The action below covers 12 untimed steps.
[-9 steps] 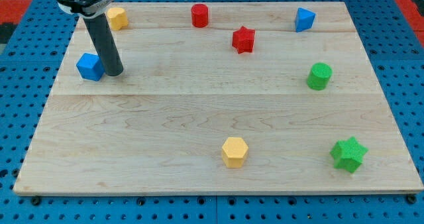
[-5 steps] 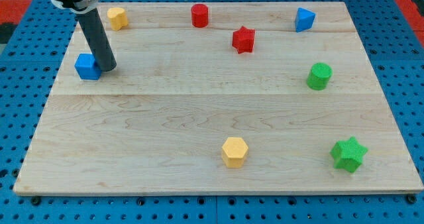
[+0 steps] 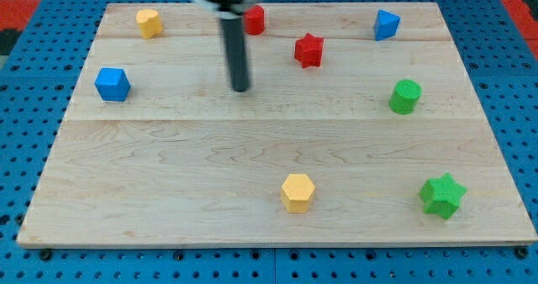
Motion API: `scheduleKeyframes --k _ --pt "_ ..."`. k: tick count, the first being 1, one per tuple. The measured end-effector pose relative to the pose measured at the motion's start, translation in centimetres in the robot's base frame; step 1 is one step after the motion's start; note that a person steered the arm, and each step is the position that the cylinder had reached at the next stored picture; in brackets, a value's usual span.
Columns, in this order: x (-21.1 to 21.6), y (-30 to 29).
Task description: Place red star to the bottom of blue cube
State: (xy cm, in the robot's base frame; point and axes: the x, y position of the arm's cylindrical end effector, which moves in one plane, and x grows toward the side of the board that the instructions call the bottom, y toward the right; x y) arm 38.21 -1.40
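My tip stands on open counter, touching no block; the rod carries no jaws, so nothing is gripped. The red star sits far and right of it, the blue cube well apart at left. The push looks unstarted: the star must yet cross to the cube's near side. Blue pegboard surrounds the wood.

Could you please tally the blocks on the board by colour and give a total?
Blue: 2, cube and a pointed block
Red: 2, star and cylinder
Yellow: 2, and
Green: 2, cylinder and star
Total: 8
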Motion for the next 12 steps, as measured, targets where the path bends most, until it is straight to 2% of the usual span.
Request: scheduleKeyframes --k 4,5,6,8,12 --pt "0.1 -0.2" --pt "-1.5 2.4" --pt "-3.7 11.6" --pt "-6.7 10.2" --pt "-6.8 9.0"
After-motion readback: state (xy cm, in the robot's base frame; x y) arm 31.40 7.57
